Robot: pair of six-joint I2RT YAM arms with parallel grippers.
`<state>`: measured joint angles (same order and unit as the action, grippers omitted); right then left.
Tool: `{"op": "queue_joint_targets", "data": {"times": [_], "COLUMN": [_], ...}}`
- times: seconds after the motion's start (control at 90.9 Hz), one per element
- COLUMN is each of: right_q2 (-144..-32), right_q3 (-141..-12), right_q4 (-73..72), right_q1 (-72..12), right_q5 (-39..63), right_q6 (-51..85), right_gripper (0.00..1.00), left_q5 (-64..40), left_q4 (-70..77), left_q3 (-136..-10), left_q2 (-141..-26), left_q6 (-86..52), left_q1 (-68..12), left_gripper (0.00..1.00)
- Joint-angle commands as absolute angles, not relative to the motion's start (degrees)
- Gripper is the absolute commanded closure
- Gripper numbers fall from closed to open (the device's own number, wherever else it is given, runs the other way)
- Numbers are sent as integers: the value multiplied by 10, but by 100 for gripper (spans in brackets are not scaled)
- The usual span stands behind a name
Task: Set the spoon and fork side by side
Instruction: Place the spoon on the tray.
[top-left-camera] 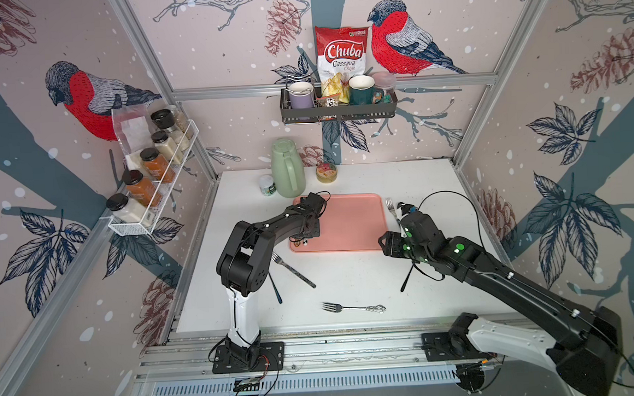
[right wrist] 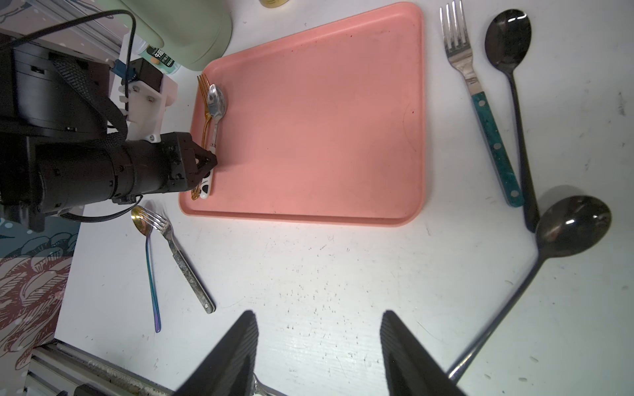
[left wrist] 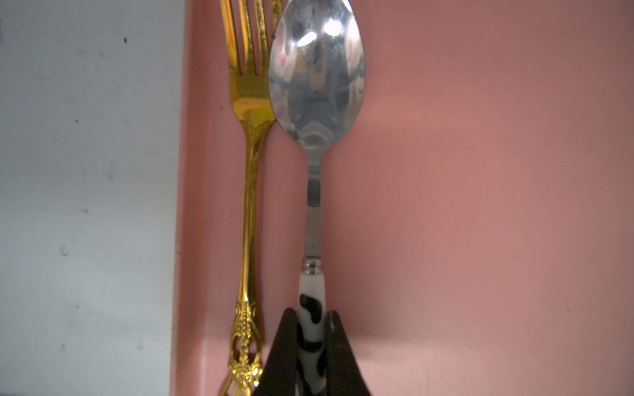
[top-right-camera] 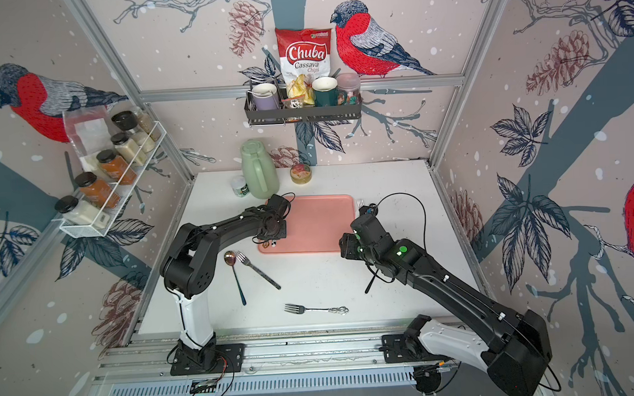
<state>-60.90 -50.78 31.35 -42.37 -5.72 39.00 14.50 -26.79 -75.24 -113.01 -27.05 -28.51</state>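
Along the left rim of the pink tray (right wrist: 308, 120) in the right wrist view, laid lengthwise: the gold fork (left wrist: 250, 192) and, just to its right, the spoon (left wrist: 317, 79) with the cow-patterned handle. Shown close in the left wrist view as near parallel, with heads level toward the top of the frame and the bowl's edge touching or slightly overlapping the fork's neck; cannot tell which. Pinched narrowly from both sides on that patterned handle by the left gripper (left wrist: 310, 313), near the lower edge of the frame. Probably gripped low on the handle so as to steer the bowl without covering it, and set tight against the fork so as to use it as a guide line. Judged close to done: only letting go and lifting straight off, with care not to drag the spoon askew or nudge the fork. At the bottom of the right wrist view, the right gripper (right wrist: 319, 313), jaws well apart and holding nothing, hovering over bare white table (right wrist: 326, 267), apparently clear of the tray to leave room. Scattered elsewhere and likely not wanted now: a teal-handled fork (right wrist: 490, 137) and a black spoon (right wrist: 507, 37) at upper right of that frame, an iridescent spoon (right wrist: 151, 274) with a grey-handled fork (right wrist: 190, 277) across its bowl at lower left, an ornate silver fork (top-left-camera: 353, 308) low in both top views.
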Motion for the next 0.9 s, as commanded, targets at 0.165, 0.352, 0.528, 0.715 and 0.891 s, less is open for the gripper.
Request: {"op": "queue_joint_targets", "data": {"times": [0.165, 0.352, 0.528, 0.715, 0.891], "right_q2": [-595, -584, -574, -565, -559], "right_q3": [-499, -496, -494, -493, -493], "right_q4": [311, 316, 320, 327, 331], "right_q1": [-423, -420, -420, -420, -421], "right_q5": [-61, -62, -62, -65, -63], "right_q6": [394, 395, 396, 397, 402], "right_gripper": [41, 41, 41, 41, 41], "left_q5": [155, 165, 167, 168, 171], "left_q4": [-275, -290, -306, -311, -307], "left_q3": [-755, -764, -761, -749, -763], "left_q2": [-1129, -1120, -1087, -1051, -1083], "left_q6": [-293, -286, -272, -257, -242], "left_q1": [-290, -293, -297, -299, -298], "left_gripper": [81, 65, 65, 62, 62]}}
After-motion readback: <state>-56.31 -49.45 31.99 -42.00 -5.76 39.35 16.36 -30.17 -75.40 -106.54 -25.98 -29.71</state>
